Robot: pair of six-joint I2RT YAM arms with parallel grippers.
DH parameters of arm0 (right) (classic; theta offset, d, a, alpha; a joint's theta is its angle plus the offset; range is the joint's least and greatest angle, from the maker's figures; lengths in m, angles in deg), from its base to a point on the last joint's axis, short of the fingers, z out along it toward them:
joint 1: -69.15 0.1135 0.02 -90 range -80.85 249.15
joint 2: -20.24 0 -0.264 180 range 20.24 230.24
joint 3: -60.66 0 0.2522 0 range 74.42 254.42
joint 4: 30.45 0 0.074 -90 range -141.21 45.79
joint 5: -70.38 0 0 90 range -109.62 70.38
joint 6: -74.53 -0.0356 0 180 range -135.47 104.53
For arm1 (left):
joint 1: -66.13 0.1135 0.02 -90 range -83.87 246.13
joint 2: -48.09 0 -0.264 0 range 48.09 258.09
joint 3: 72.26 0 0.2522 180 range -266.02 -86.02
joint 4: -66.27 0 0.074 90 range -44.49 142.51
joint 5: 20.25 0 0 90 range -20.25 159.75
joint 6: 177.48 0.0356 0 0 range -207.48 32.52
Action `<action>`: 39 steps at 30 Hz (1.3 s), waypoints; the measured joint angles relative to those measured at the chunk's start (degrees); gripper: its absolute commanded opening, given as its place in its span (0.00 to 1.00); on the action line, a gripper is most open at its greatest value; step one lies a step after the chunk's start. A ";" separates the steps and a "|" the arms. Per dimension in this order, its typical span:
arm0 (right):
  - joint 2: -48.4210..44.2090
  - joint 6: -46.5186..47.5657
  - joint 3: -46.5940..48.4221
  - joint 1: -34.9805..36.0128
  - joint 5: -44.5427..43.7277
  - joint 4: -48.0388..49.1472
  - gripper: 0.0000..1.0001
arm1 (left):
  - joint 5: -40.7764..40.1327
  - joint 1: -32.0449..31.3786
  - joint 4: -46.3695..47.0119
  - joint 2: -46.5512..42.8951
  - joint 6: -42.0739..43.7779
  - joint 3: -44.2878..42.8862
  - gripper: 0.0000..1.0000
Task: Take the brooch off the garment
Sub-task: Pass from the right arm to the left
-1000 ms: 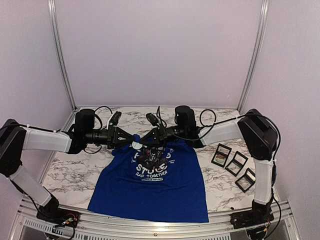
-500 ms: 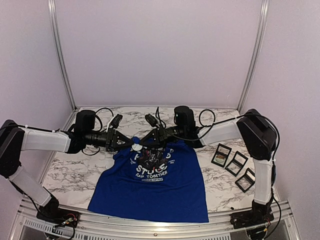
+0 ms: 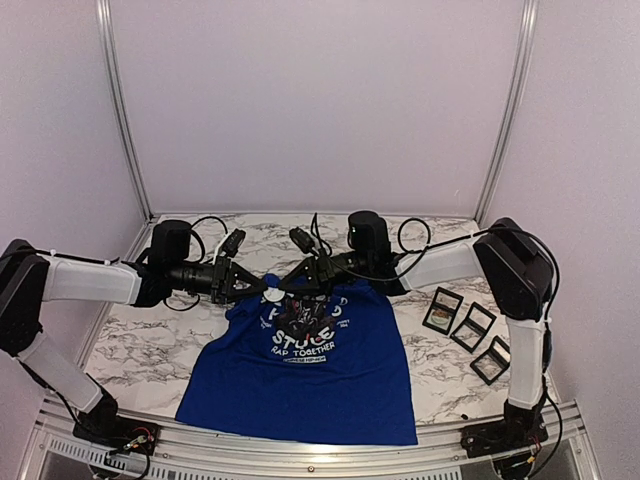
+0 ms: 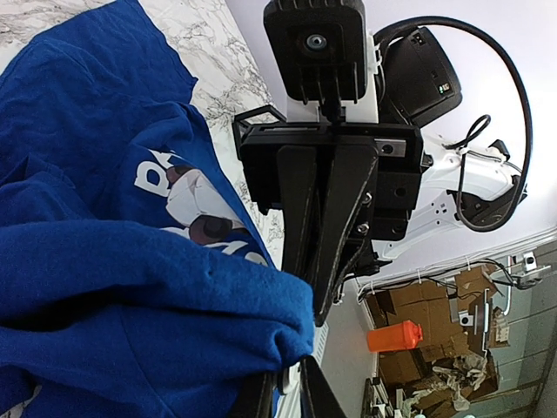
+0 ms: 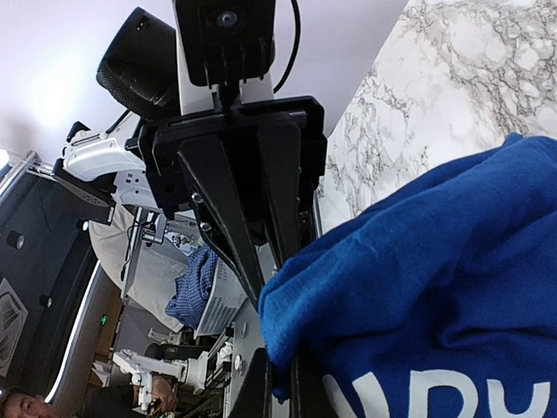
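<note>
The royal-blue garment (image 3: 310, 380) lies on the marble table (image 3: 140, 345), its collar end lifted between my two grippers. A small white round brooch (image 3: 272, 295) sits at the lifted fold. My left gripper (image 3: 262, 288) comes in from the left. In the left wrist view its jaws (image 4: 285, 394) are nearly shut with a white piece of the brooch (image 4: 286, 381) between them, against bunched blue cloth (image 4: 130, 287). My right gripper (image 3: 288, 284) faces it from the right. In the right wrist view it (image 5: 280, 383) is shut on a fold of the garment (image 5: 435, 287).
Three black display boxes (image 3: 442, 309) (image 3: 472, 326) (image 3: 493, 360) lie on the table's right side. Metal frame posts (image 3: 120, 110) stand at the back corners. Cables loop over both wrists (image 3: 215, 225).
My left gripper has moved a little down and toward the front. The lifted fold and the white brooch have barely shifted. The right arm is almost still.
</note>
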 measured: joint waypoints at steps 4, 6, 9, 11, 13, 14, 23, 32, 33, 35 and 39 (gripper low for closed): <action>0.00 0.15 0.00 0.00 0.24 0.00 0.00 | 0.00 -0.28 0.35 0.02 -0.72 0.04 0.13; 0.00 0.17 0.00 0.00 0.42 -0.02 0.00 | 0.00 -0.42 0.39 0.02 -1.14 0.11 0.11; 0.00 0.22 0.00 0.00 0.68 -0.20 0.00 | -0.09 -0.59 0.46 0.04 -1.62 0.20 0.04; 0.00 0.24 0.00 0.00 0.83 -0.37 0.01 | -0.15 -0.66 0.50 0.09 -1.79 0.31 0.00; 0.00 0.39 0.00 0.00 0.85 -0.59 0.02 | -0.22 -0.66 0.85 0.17 -2.03 0.42 0.00; 0.02 0.44 0.00 0.00 0.85 -0.59 0.03 | -0.35 -0.70 1.18 0.22 -2.29 0.48 0.00; 0.04 1.99 0.00 0.00 -2.12 -1.79 0.42 | -0.35 -1.79 8.41 1.40 -8.04 2.08 0.00; 0.04 1.79 -0.02 0.00 -5.20 -1.60 0.42 | -1.27 -1.99 17.51 4.74 -16.15 4.72 0.00; 0.04 1.64 -0.04 0.00 -5.40 -1.49 0.43 | -1.46 -1.97 18.23 5.05 -16.87 4.72 0.00; 0.02 1.68 -0.13 0.00 -5.86 -1.46 0.43 | -1.84 -1.97 19.74 5.62 -18.34 4.85 0.00; -0.20 3.13 -0.15 0.00 -7.30 -2.75 0.43 | -2.78 -1.97 22.88 6.80 -21.27 5.60 0.00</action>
